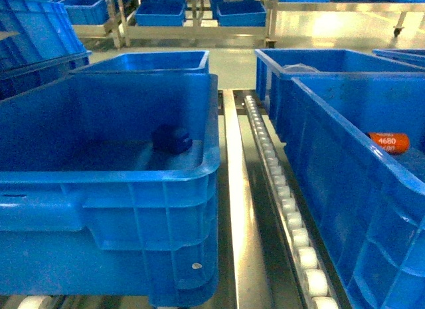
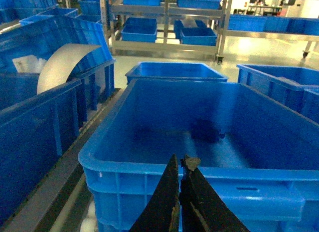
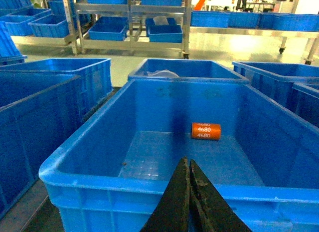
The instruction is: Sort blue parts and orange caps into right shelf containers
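A dark navy blue part [image 1: 171,139] lies on the floor of the left blue crate [image 1: 113,175], toward its far right side. In the left wrist view that part [image 2: 207,130] is a dim shape deep in the crate [image 2: 149,169]. My left gripper [image 2: 180,159] is shut and empty, just short of the crate's near rim. An orange battery cell [image 3: 206,130] printed "4680" lies on its side in the right crate [image 3: 124,181]. My right gripper [image 3: 188,162] is shut and empty before that crate's near rim. The head view shows the cell [image 1: 388,143] in the right crate [image 1: 352,127] but neither gripper.
A white roller track [image 1: 285,196] and a metal rail [image 1: 232,189] run between the two crates. More blue crates stand behind them [image 1: 159,60] and on metal shelves [image 1: 159,16] at the back. A curved white sheet [image 2: 62,65] sticks out of a crate at the far left.
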Tool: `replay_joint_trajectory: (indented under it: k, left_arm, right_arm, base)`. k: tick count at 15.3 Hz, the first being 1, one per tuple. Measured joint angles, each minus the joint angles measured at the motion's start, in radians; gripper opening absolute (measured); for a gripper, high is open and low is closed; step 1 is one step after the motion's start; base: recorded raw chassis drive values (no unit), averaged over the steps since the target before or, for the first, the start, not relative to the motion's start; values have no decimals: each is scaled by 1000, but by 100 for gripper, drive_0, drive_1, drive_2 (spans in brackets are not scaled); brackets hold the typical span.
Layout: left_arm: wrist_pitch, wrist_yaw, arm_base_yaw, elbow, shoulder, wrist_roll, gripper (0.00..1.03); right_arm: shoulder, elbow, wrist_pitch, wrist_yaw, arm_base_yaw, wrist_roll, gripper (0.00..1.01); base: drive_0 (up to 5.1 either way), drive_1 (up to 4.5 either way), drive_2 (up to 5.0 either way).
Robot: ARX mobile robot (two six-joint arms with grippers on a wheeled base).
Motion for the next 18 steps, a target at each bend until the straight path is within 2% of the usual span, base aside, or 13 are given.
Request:
replay_joint_trajectory:
  k: [2, 3, 4, 5, 15, 18]
  left_arm:
    - [-27, 0, 0, 0, -28, 0, 2]
    - [-142, 0, 0, 2, -103, 0, 2]
    - [-216, -2, 0, 0, -182, 1, 2]
    - [-190, -2, 0, 8, -193, 2, 2]
    - [-206, 0, 0, 0, -194, 3, 2]
    - [-206, 0, 0, 0, -194, 4, 41]
  right_arm:
    - [-29, 0, -30, 0, 0, 0, 1]
    - [-49, 0, -56, 0, 0, 0, 1]
    - [-137, 0, -193, -3, 0, 0, 1]
    - [-209, 0, -211, 0, 0, 0, 1]
    - [-208, 0, -219, 0, 0, 2, 2]
    - [-208, 0, -219, 0, 0, 2, 42]
  base:
    - [0, 0, 0]
    - [0, 0, 0]
    - [0, 0, 0]
    - [0, 0, 0]
    - [0, 0, 0]
    - [0, 0, 0]
